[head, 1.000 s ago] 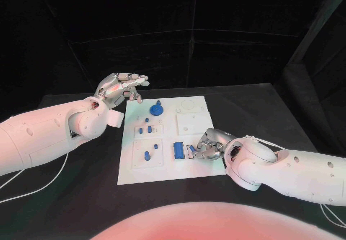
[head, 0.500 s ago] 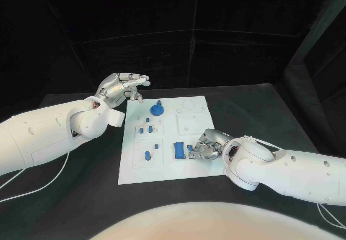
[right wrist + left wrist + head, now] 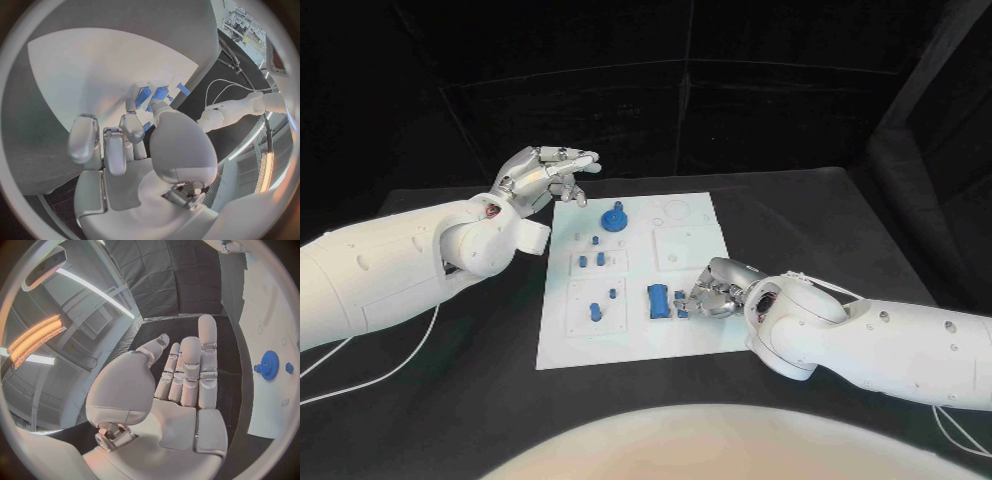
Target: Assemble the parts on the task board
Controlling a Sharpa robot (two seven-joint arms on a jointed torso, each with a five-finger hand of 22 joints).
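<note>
The white task board (image 3: 689,335) lies in the middle of the table. On it stand a blue gear (image 3: 613,218), small blue pegs (image 3: 590,261) and a blue block (image 3: 658,301). My right hand (image 3: 714,291) is low over the board's near right part, with its fingers curled beside the block. It pinches a small blue part (image 3: 682,299) between thumb and finger, and the right wrist view shows the fingertips (image 3: 132,102) against blue pieces (image 3: 143,96). My left hand (image 3: 542,175) hovers off the board's far left corner, its fingers (image 3: 199,365) straight and holding nothing.
Two more small blue parts (image 3: 599,309) sit in the near left recess of the board. The black table (image 3: 819,220) stretches bare to the right of the board. Dark curtain walls stand behind.
My right hand has drawn the small blue part slightly toward the blue block. The left hand has stayed where it was.
</note>
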